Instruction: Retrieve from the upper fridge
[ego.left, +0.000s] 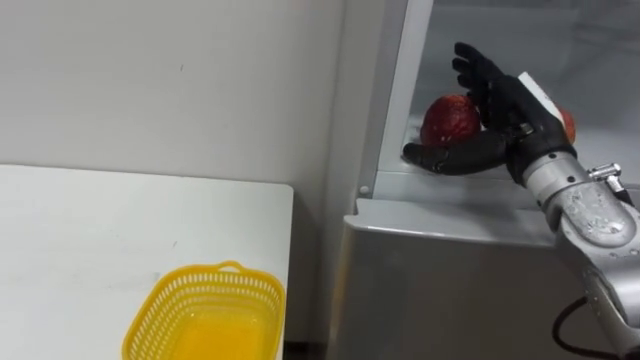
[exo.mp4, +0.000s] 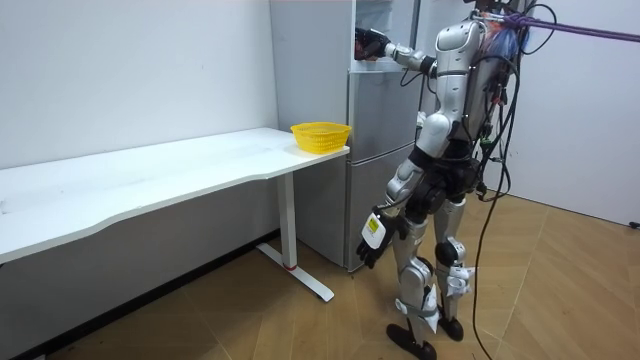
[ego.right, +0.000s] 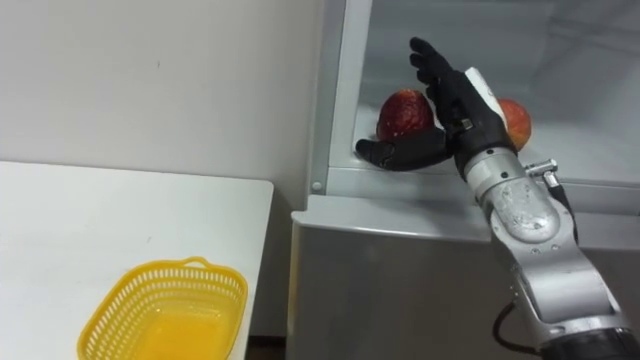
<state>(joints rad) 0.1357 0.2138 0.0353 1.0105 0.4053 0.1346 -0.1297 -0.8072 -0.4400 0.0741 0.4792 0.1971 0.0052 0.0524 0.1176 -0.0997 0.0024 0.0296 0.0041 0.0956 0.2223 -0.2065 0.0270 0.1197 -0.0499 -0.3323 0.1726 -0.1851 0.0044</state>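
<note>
Stands facing the grey fridge (ego.left: 440, 270), top part open; beside the fridge, a white table (ego.left: 100, 220) with a yellow basket (ego.left: 215, 272); low outside the fridge, the left hand (exo.mp4: 372, 238), too small to read; inside the fridge top, the right hand (ego.right: 455, 100), spread flat, holding nothing; between its fingers (ego.right: 432, 62) and the fridge's side wall, a round dark red fruit (ego.right: 402, 114), nearly touching; deeper in the fridge, a second fruit (ego.right: 515, 120), half hidden.
</note>
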